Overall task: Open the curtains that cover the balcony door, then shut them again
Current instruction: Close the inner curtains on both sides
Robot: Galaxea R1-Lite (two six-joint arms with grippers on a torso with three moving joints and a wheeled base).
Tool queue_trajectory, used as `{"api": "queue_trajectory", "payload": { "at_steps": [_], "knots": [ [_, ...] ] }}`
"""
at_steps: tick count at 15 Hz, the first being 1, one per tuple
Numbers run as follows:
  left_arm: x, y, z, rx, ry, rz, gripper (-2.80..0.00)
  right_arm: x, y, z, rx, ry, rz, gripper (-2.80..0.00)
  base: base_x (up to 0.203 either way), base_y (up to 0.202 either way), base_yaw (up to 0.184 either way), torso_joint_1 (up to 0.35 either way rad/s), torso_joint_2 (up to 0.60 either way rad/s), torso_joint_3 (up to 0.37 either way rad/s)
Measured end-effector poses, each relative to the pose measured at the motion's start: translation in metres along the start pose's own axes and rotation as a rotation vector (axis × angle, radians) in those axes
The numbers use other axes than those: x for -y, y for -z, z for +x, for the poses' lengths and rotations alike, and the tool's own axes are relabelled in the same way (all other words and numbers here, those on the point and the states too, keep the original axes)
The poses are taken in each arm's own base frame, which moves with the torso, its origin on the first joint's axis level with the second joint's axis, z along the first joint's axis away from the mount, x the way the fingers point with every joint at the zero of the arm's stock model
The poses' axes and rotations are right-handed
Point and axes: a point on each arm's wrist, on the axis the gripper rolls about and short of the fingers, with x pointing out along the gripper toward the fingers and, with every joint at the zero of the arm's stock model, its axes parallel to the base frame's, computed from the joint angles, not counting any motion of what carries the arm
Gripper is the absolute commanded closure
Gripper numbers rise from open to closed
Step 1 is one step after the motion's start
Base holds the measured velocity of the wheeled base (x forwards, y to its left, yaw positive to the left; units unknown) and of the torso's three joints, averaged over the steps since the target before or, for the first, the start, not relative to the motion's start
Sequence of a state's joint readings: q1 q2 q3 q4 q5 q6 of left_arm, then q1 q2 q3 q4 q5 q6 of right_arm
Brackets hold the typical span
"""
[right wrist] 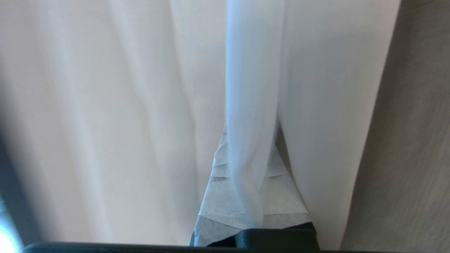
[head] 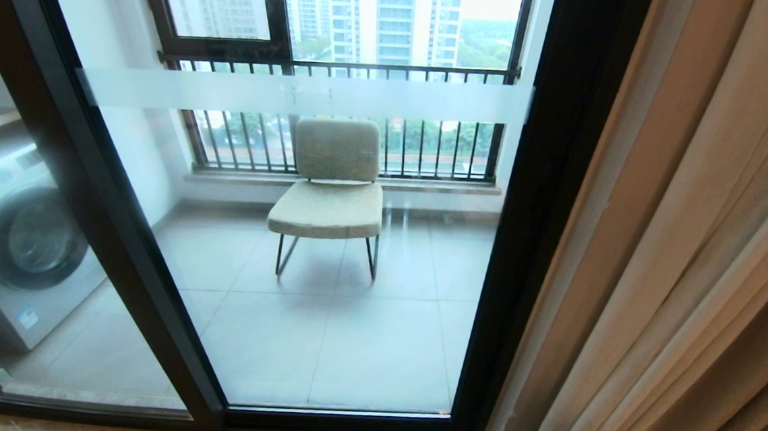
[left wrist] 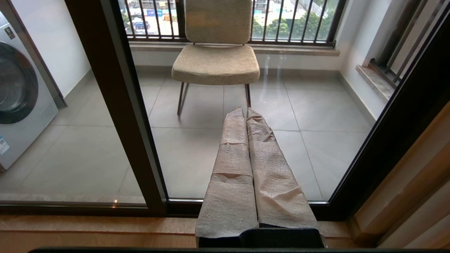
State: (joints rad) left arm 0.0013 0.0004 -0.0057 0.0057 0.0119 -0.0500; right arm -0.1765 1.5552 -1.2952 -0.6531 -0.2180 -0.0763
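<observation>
A beige upholstered chair (head: 332, 185) stands on grey floor tiles (head: 348, 348) before a black-railed window (head: 339, 77); a front-loading washing machine (head: 17, 244) sits left; daylit tower blocks (head: 384, 13) beyond.

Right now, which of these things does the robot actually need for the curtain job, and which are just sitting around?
Part of the job:
- curtains, gathered at the right
- balcony door, uncovered
- right gripper, shut, among the sheer folds
- left gripper, shut, idle

Just there:
- chair
- washing machine
- window railing
</observation>
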Motion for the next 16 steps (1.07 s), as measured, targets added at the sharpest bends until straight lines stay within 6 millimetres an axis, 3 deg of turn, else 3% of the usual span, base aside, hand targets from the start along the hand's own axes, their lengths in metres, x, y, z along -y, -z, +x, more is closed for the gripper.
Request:
{"api": "queue_trajectory", "payload": {
  "at_steps": [5, 11, 16],
  "knots": [
    [0.000, 0.000, 0.000, 0.000, 0.000, 0.000, 0.00, -0.027, 0.000, -0.006, 0.021, -0.088, 0.042, 0.00, 0.000, 0.000, 0.000, 0.000, 0.00, 0.000],
    [0.000, 0.000, 0.000, 0.000, 0.000, 0.000, 0.00, -0.042, 0.020, 0.015, 0.035, -0.101, 0.053, 0.00, 0.000, 0.000, 0.000, 0.000, 0.00, 0.000],
    [0.000, 0.000, 0.000, 0.000, 0.000, 0.000, 0.00, -0.050, 0.024, 0.038, 0.056, -0.097, 0.057, 0.00, 0.000, 0.000, 0.000, 0.000, 0.00, 0.000]
  ]
}}
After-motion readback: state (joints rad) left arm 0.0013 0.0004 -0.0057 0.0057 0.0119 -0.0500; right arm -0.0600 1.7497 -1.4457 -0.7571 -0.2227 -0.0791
